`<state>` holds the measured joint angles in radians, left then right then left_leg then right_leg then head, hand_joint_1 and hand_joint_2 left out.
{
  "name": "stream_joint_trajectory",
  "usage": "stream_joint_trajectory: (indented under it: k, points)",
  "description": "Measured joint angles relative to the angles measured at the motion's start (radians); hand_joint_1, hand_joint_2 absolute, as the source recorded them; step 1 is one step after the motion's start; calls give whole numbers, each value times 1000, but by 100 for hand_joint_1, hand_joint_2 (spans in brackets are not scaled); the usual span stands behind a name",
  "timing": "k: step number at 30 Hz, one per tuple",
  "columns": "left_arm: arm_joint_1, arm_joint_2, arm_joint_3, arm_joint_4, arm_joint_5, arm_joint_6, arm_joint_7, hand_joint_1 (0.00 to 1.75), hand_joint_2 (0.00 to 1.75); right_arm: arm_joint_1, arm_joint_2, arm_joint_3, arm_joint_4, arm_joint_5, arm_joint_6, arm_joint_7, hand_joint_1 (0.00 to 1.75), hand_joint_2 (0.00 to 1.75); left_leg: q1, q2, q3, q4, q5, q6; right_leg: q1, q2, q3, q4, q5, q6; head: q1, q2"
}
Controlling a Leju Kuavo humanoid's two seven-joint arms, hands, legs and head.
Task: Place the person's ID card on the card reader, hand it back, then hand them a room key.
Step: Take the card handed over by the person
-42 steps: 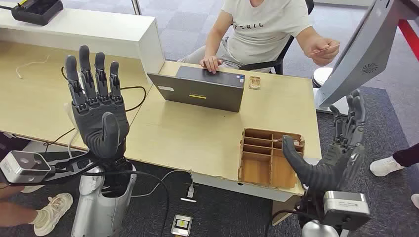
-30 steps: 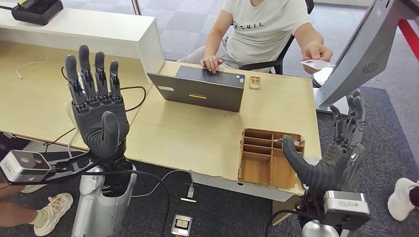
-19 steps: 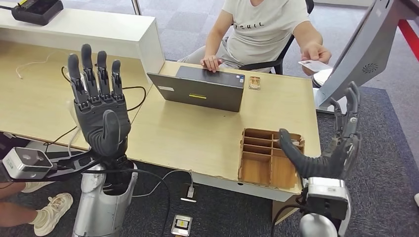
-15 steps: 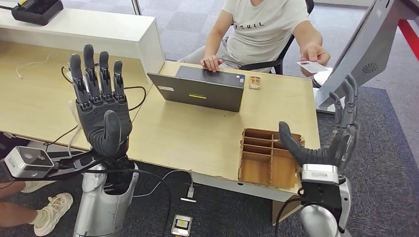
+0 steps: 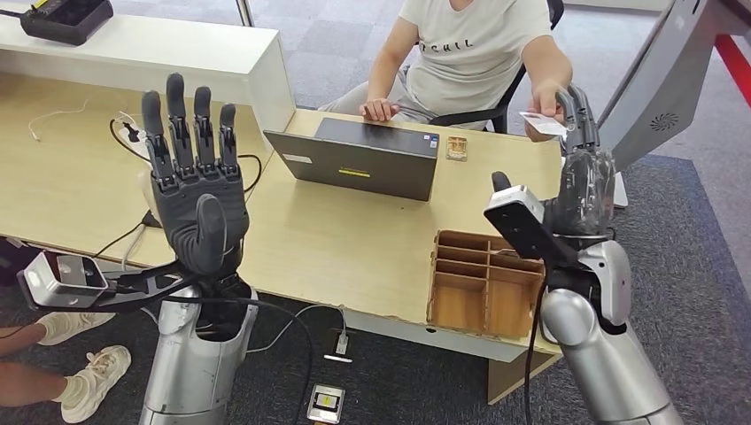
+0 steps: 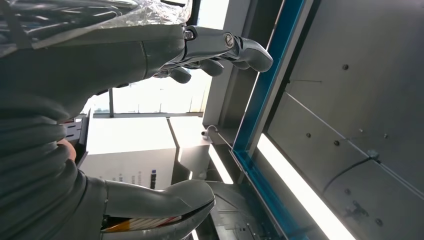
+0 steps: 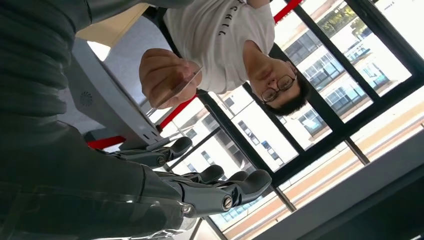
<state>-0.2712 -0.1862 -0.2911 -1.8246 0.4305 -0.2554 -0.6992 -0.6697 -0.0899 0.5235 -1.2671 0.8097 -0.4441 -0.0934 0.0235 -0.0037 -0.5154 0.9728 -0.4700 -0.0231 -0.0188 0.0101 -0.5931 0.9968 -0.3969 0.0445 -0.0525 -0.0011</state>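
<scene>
A seated person in a white shirt holds out a pale ID card (image 5: 542,123) over the desk's far right corner; the right wrist view shows the ID card (image 7: 176,89) edge-on in their hand. My right hand (image 5: 580,159) is raised just below and beside that card, fingers apart, holding nothing; I cannot tell if it touches the card. My left hand (image 5: 197,181) stands upright over the desk's left part, fingers spread and empty, and the left hand (image 6: 150,55) also appears in its wrist view. A dark flat device (image 5: 359,158) lies on the desk before the person.
A wooden compartment tray (image 5: 483,283) sits at the desk's near right edge. A small wooden holder (image 5: 456,148) stands beside the dark device. A grey kiosk stand (image 5: 660,88) rises on the right. Cables (image 5: 248,173) trail at the left, and a white counter (image 5: 159,44) lies behind.
My right arm has swung forward from beside the wooden tray to the person's card. The person lowered the card toward me. My left hand barely moved.
</scene>
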Motion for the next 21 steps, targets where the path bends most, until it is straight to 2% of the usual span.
stream_joint_trajectory:
  k: [4,10,20,21]
  points:
    - [-9,-7,0,8,2,-6,0,0,175,-79,15,23,126,39,21,15,0,175,0,0,0,0,0,0,0,0,0,0,0,0,0,0]
    - [-12,-12,2,18,-1,-18,0,0,175,-146,36,55,274,64,32,40,0,175,0,0,0,0,0,0,0,-1,0,0,0,0,0,0]
    - [-12,-19,9,22,-3,-39,0,0,175,-236,54,107,521,148,38,148,0,175,0,-1,0,0,0,0,0,-1,0,0,0,0,0,0]
    - [-12,-19,9,22,-4,-39,0,0,175,-241,54,110,540,150,38,155,8,175,0,-1,0,0,0,0,0,-1,0,0,0,0,0,0]
